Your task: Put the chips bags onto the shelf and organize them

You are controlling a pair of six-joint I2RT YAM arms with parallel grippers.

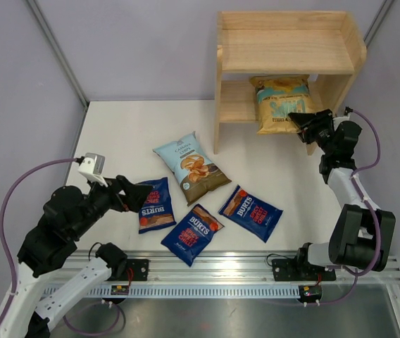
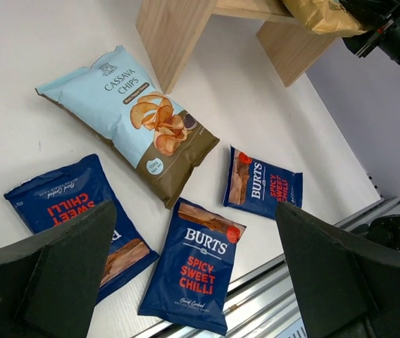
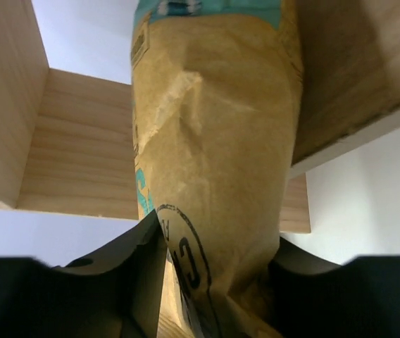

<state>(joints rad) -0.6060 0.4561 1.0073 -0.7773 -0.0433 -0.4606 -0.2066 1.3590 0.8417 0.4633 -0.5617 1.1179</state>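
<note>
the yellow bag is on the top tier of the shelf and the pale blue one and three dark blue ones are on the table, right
Not quite. The top external view shows the yellow bag on the lower tier of the shelf, not the top. The pale blue bag and three dark blue bags are on the table.

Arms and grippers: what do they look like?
The left arm and right arm are black with rounded joints and pale links. The left gripper and right gripper have black wedge fingers. A purple cable loops along each arm; white camera on left wrist.
</note>
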